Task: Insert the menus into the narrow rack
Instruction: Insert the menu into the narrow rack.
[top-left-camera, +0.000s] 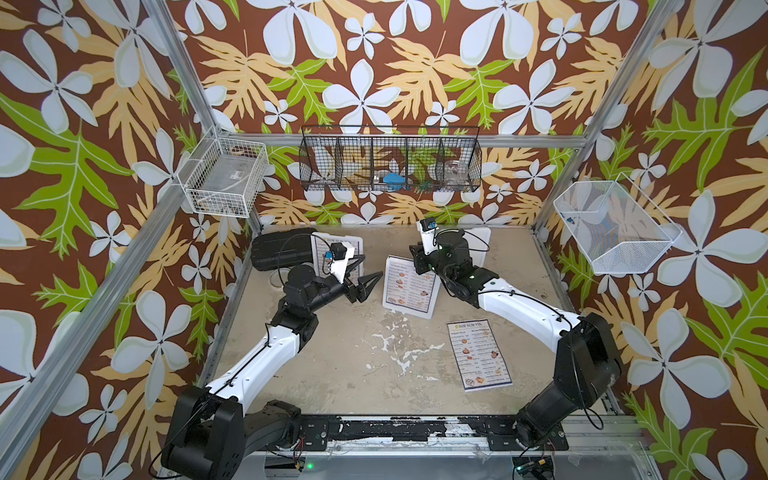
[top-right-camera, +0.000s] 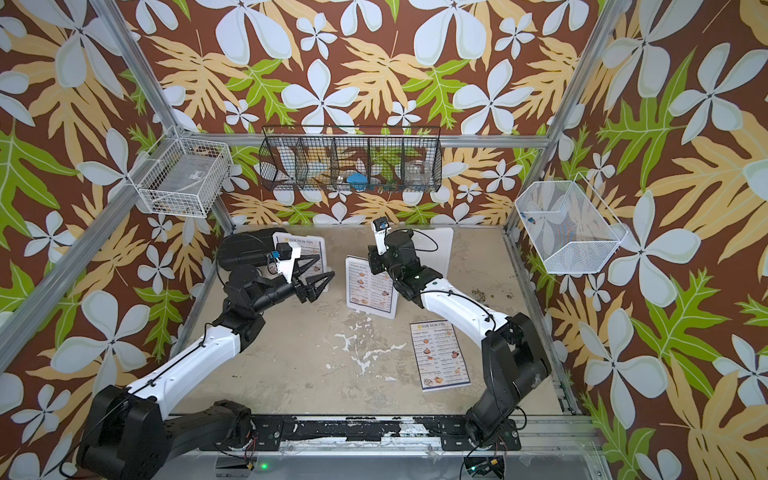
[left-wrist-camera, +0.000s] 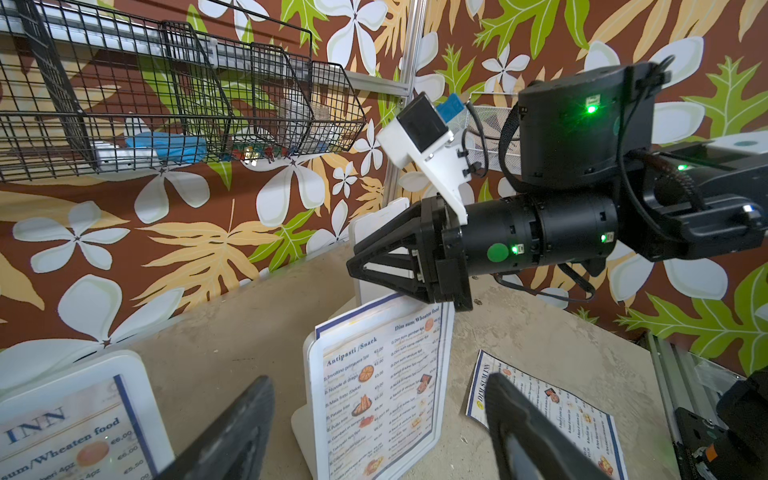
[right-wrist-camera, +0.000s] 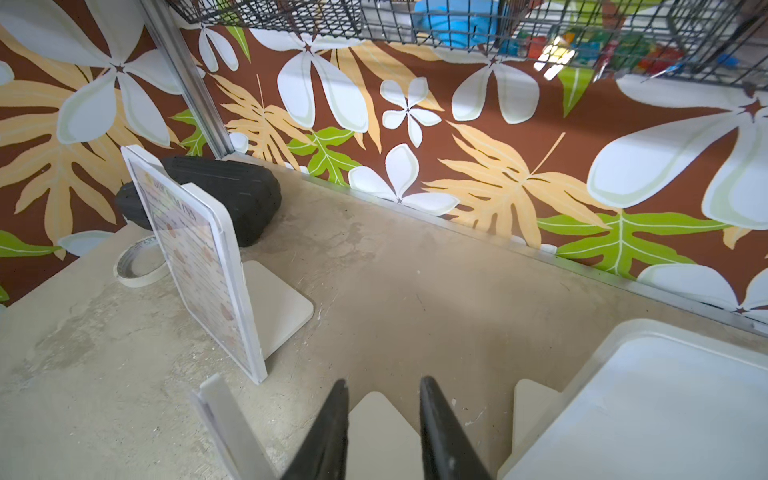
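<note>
Left wrist shows glossy white menus, blue-bordered.

- Table carries three stands and three menus.
- Left stand: back left, upright, first menu in it. Case just left of it, tape roll beside the case.
- Middle stand: near table centre, upright, second menu standing in it.
- Right stand: back right, behind the right arm.
- Third menu: flat on the table, front right, apart from all stands.
</note>
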